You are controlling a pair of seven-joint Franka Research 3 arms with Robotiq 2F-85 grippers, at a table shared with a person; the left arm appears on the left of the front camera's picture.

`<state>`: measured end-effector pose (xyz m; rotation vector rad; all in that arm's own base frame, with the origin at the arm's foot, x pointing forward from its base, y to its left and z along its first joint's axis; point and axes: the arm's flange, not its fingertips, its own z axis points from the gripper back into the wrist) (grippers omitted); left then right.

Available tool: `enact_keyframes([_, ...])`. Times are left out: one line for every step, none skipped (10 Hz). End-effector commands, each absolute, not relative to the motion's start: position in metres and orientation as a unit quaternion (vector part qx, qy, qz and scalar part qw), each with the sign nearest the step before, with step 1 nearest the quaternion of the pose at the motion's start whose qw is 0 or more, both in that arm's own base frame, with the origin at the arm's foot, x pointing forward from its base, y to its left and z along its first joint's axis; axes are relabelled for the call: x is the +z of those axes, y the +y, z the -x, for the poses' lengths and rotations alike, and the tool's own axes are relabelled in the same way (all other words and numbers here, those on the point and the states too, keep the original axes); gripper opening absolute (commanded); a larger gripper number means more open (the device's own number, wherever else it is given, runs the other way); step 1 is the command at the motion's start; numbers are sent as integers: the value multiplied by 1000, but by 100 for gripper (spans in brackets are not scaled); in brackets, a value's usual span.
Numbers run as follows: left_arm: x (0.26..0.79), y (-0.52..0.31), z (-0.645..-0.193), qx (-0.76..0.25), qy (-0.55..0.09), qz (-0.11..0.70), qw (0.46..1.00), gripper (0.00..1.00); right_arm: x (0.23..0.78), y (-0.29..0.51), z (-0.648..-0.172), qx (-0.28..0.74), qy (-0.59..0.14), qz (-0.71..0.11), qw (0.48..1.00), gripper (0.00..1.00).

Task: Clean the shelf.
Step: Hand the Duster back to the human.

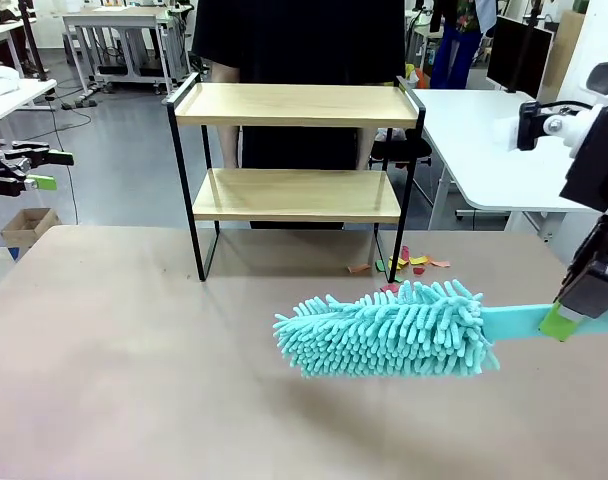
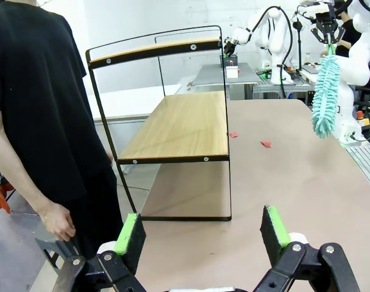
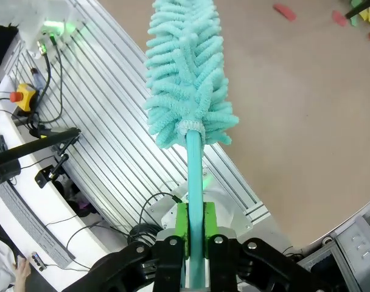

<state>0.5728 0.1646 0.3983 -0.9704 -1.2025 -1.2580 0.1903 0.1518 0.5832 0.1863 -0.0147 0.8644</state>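
1. Standing at the far middle of the brown table (image 1: 114, 380), we list the shelf (image 1: 296, 150): two light wooden boards in a thin black frame, both boards bare.
2. Our right gripper (image 1: 564, 322) comes in from the right, its green pads pressed tight on the flat handle of a turquoise duster (image 1: 389, 330). The fluffy head points left and hangs above the table, nearer to us than the shelf and apart from it.
3. From the right wrist, we see the right gripper (image 3: 196, 226) pinching the duster (image 3: 188, 79) handle between both pads.
4. Our left gripper (image 1: 36, 170) is at the far left edge, off the table; its fingers (image 2: 131, 234) are spread wide and hold nothing.
5. Small coloured scraps (image 1: 409, 263) lie on the table by the shelf's right legs.
6. A person in black (image 2: 42, 103) stands just behind the shelf, one hand (image 2: 58, 220) hanging down.
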Motion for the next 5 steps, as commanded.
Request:
enact_keyframes([400,164,-570,-530,-507,408,544,100,589,152,-192,415,-7,-95,905,13])
enact_keyframes([400,164,-570,-530,-507,408,544,100,589,152,-192,415,-7,-95,905,13])
enact_keyframes([400,164,-570,-530,-507,408,544,100,589,152,-192,415,-7,-95,905,13])
enact_keyframes([400,164,-570,-530,-507,408,544,100,589,152,-192,415,-7,-95,905,13])
enact_keyframes([400,164,-570,-530,-507,408,544,100,589,152,-192,415,-7,-95,905,13])
